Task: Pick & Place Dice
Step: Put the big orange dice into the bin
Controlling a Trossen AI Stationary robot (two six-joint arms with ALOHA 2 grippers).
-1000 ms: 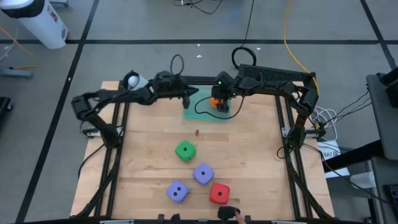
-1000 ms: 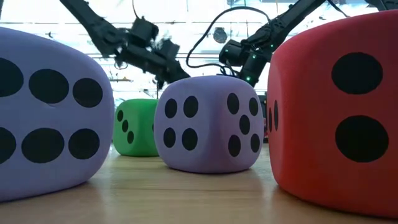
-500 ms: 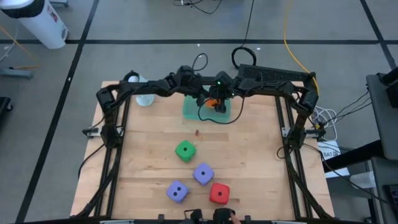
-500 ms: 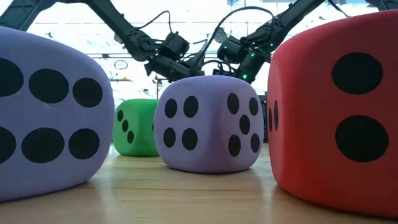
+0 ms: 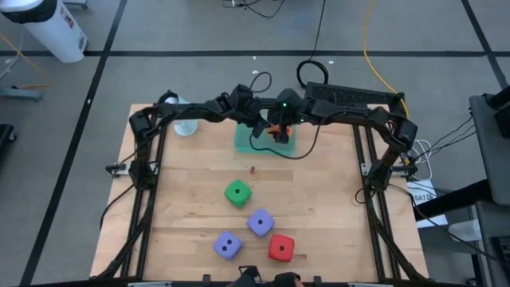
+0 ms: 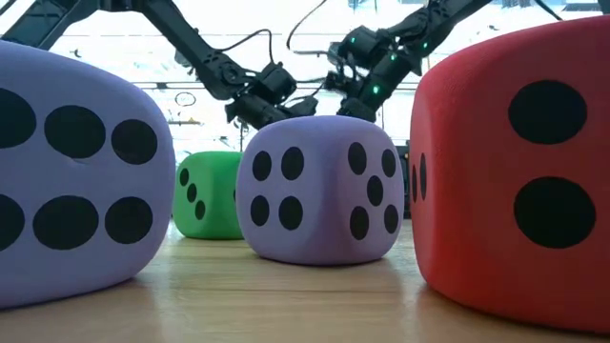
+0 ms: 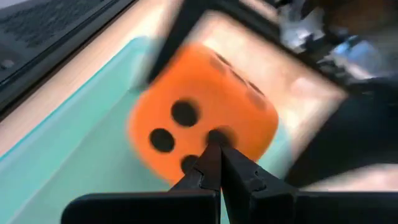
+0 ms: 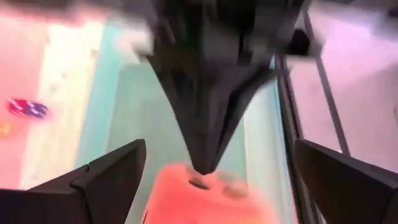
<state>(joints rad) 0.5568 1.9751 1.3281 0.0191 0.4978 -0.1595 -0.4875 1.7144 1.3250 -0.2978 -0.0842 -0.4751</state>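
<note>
Orange die on green tray, closed left fingers touching

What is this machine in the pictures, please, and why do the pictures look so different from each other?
It is a robot with two dark arms over a wooden table. Each arm ends in a two-finger gripper.

One camera looks straight down from above, one sits at table height, and one rides on each wrist.

An orange die sits on a flat green tray at the far side of the table. Both grippers are there. The left gripper is shut, its tip pointing at the orange die. The right gripper is open, with the die between its spread fingers; I cannot tell whether it holds it.

Nearer the front lie a green die, two purple dice and a red die. They look huge in the low picture only because that camera is close.
</note>
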